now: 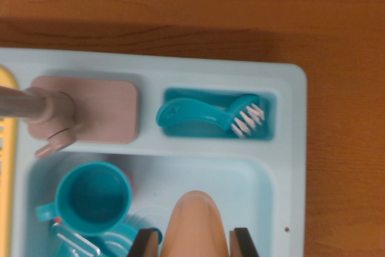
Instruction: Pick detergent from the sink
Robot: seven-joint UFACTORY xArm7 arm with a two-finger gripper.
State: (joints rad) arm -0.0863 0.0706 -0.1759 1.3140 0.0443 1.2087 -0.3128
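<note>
a warm brown wooden table (192, 4) filled the background, and a pale blue toy sink (289, 148) lay on it. at the bottom edge of the wrist view the gripper (195, 242) showed only as two dark fingers (143, 244), and the peach, rounded top of the detergent bottle (195, 224) stood between them inside the basin. the fingers sat close on either side of it, but whether they were pinching it or just beside it could not be told.

the likely trouble was a slip: the top looked smooth and rounded, and a grip taken high up might have let the bottle squirt out or tip as it rose. a teal cup (93, 198) stood to the left of the fingers, near enough that a tilted bottle or a drifting finger might have knocked it. the pink tap (51, 118) lay beyond the cup, and a teal brush (210, 117) rested in its tray straight ahead, well clear.

no brand, label or writing could be read anywhere.
</note>
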